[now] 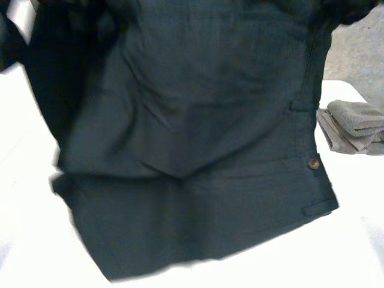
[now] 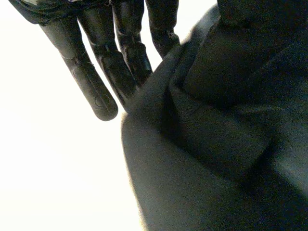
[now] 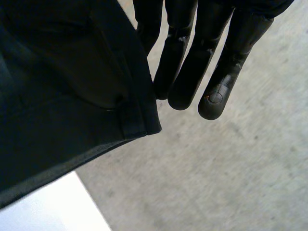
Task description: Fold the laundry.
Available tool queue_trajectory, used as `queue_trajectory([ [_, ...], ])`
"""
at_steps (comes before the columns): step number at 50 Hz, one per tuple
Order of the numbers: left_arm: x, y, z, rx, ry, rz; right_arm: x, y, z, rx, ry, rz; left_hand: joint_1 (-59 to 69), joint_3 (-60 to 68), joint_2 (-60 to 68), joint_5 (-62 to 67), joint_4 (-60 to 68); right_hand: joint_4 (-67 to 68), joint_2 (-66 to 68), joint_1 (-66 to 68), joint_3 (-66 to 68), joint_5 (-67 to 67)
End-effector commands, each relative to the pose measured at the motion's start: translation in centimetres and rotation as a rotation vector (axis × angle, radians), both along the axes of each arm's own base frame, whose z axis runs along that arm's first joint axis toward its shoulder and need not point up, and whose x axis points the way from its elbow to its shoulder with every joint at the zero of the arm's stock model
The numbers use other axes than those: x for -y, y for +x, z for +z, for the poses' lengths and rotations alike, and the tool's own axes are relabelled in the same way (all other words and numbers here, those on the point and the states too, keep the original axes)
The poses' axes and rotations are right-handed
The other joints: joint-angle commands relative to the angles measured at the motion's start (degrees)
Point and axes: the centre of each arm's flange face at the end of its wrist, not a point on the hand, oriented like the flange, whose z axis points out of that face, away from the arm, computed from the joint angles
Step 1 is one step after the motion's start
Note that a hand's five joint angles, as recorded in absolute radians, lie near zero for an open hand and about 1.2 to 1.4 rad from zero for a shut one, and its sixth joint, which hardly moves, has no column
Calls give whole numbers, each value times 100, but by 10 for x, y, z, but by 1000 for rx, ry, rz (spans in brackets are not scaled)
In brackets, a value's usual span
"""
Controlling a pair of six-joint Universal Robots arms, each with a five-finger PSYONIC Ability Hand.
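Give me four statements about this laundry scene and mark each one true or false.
1. The dark garment has a brown button. True.
2. The grey cloth is spread out flat. False: it lies folded on the table, at the robot's right.
3. The grey cloth lies beside the dark garment, not on it. True.
4. The right hand rests flat on the table. False: it is in the air beside the garment's edge, with grey floor beyond.

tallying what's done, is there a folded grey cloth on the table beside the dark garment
Yes, a folded grey cloth lies on the white table beside the dark garment, near its buttoned edge.
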Motion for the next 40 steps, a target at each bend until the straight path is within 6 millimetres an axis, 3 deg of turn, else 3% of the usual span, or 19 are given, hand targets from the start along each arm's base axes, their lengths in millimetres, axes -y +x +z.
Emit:
queue_trajectory([
  [1,70,-33,-85,94,189,8,49,29,-83,-77,212,-22,1520,1176,1132,1309,1113,1197,1254,2416,1224,1296],
  [6,125,-46,-134,109,212,39,86,42,-136,-91,269,-78,1520,1176,1132,1309,1113,1197,1254,2416,1224,1296],
  [7,144,-48,-147,105,206,58,91,47,-144,-89,266,-81,1520,1176,1132,1309,1113,1197,1254,2416,1224,1296],
  [11,177,-58,-170,92,183,70,116,61,-170,-60,208,-121,1520,1176,1132,1309,1113,1197,1254,2416,1224,1296],
  [13,185,-63,-176,89,176,66,128,69,-178,-40,165,-144,1520,1176,1132,1309,1113,1197,1254,2416,1224,1296],
  [14,189,-64,-178,87,172,66,131,70,-181,-34,154,-154,773,429,384,562,366,88,144,1306,114,186],
  [15,194,-67,-180,80,160,66,135,71,-182,-26,142,-165,-2182,-2526,-2571,-2393,-2589,-2388,-2332,-1170,-2362,-2289],
  [16,197,-68,-179,73,151,67,139,72,-186,-20,136,-172,-4360,-4704,-4748,-4571,-4767,-5144,-5088,-3925,-5118,-5045],
  [17,198,-70,-178,69,142,64,144,74,-187,-10,114,-184,-5480,-5824,-5868,-5691,-5887,-5803,-5746,-4584,-5776,-5704],
  [18,201,-71,-175,56,116,65,147,74,-186,-7,103,-189,-5081,-5424,-5469,-5292,-5488,-5803,-5746,-4584,-5776,-5704],
  [21,204,-71,-168,30,77,76,150,75,-179,10,70,-199,-5480,-5824,-5868,-5691,-5887,-5803,-5746,-4584,-5776,-5704],
  [25,194,-72,-161,15,73,96,144,74,-160,21,52,-196,-5480,-5824,-5868,-5691,-5887,-5803,-5746,-4584,-5776,-5704],
  [30,160,-63,-156,44,120,80,119,63,-145,-32,113,-178,-5480,-5824,-5868,-5691,-5887,-5803,-5746,-4584,-5776,-5704],
  [35,115,-43,-157,87,196,76,83,46,-162,-199,281,-132,-5480,-5824,-5868,-5691,-5887,-5803,-5746,-4584,-5776,-5704],
  [37,97,-37,-161,104,227,70,58,40,-184,-288,389,-75,-5325,-5669,-5714,-5536,-5732,-5803,-5746,-4584,-5776,-5704],
  [38,74,-32,-168,132,274,56,52,38,-188,-301,409,-61,-4924,-5268,-5313,-5135,-5332,-5803,-5746,-4584,-5776,-5704],
  [40,53,-28,-175,160,315,38,30,32,-199,-334,467,-7,-4686,-5029,-5074,-4897,-5093,-5803,-5746,-4584,-5776,-5704],
])
